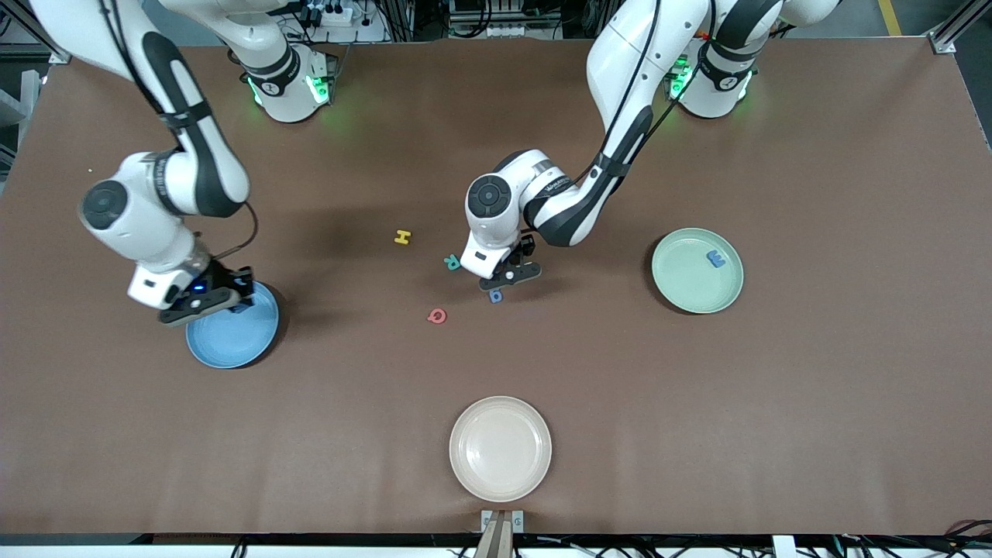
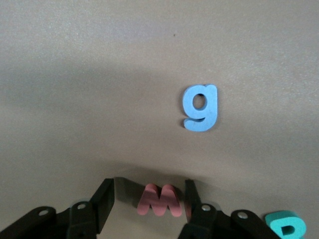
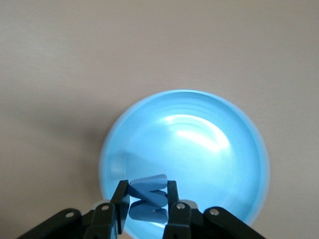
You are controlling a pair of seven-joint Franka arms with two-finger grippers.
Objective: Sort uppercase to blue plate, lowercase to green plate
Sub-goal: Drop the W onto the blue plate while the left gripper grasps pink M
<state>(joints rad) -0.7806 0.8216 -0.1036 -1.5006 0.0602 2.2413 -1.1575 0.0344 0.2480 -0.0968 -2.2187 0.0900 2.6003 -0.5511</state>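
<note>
Right pincer point(image 3: 145, 201) clamped on blue M point(image 3: 147, 198), over blue plate point(image 3: 209, 149). Left pincer point(image 2: 151, 206) low at mid-bench point(image 1: 697, 426), fingers point(image 2: 102, 201) either side of red w point(image 2: 159, 199), one touching it; contact at the other unclear. g point(image 2: 200, 107) and R point(image 2: 285, 226) near. Blue e point(image 1: 715, 259) in green plate point(image 1: 686, 283).

The left pincer point(image 1: 505, 280) is lowered, fingers point(image 2: 102, 201) spread. The right pincer point(image 1: 213, 298) is held raised, clamped.

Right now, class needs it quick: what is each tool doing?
Left tool: open, fingers on either side of the red w on the table.
Right tool: shut on the blue M, over the blue plate.
</note>
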